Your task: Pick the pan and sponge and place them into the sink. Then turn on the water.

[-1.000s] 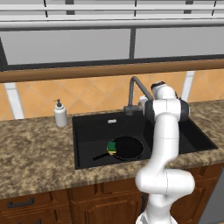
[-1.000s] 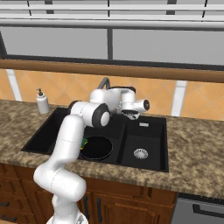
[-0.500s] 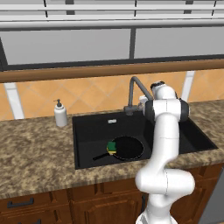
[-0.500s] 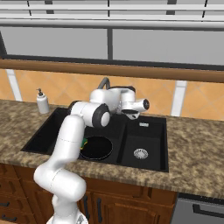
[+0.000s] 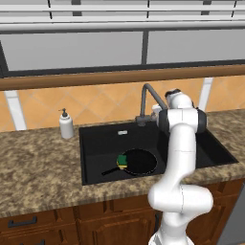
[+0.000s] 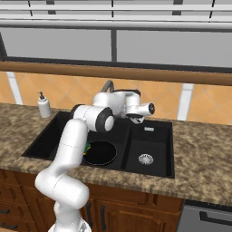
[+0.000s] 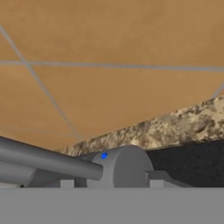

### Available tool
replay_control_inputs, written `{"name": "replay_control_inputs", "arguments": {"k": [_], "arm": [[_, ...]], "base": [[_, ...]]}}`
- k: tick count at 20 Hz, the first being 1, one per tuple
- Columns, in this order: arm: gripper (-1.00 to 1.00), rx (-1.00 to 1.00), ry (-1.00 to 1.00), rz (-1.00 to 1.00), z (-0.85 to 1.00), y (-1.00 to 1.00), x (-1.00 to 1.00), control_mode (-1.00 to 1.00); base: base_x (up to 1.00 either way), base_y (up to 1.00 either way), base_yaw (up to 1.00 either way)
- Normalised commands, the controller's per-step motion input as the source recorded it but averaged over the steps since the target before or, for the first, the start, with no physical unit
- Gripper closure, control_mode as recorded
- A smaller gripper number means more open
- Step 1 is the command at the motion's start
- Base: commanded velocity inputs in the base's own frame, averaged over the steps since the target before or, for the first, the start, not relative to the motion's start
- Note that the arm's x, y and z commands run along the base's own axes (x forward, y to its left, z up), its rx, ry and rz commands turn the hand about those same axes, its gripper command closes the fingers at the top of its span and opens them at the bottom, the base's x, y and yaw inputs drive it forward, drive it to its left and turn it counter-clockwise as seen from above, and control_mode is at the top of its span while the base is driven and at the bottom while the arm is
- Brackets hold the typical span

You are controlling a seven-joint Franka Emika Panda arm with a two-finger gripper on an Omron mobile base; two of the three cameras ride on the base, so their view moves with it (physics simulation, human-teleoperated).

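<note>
The black pan (image 5: 139, 162) lies in the left basin of the black sink (image 5: 98, 141), its thin handle pointing to the front left. The green-and-yellow sponge (image 5: 122, 161) rests on the pan's left rim. From the right base view the pan (image 6: 99, 153) and a sliver of the sponge (image 6: 86, 147) show behind my arm. My gripper (image 6: 135, 118) is up at the foot of the dark gooseneck faucet (image 5: 146, 94). In the hand view my gripper (image 7: 111, 184) is open, with the grey faucet body (image 7: 127, 168) and its lever (image 7: 43, 159) close in front. No water runs.
A white soap dispenser (image 5: 66, 125) stands on the granite counter (image 5: 38, 167) left of the sink. The narrower right basin has a silver drain (image 6: 145, 159). An orange tiled wall and a wooden ledge rise right behind the faucet.
</note>
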Motion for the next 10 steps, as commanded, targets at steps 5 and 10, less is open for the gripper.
{"name": "replay_control_inputs", "arguments": {"k": [5, 10], "arm": [[1.00, 0.13, 0.05, -0.04, -0.06, 0.00, 0.01, -1.00], [1.00, 0.11, 0.14, -0.08, -0.06, 0.00, 0.13, -1.00]], "base": [[0.00, 0.00, 0.00], [0.00, 0.00, 0.00]]}}
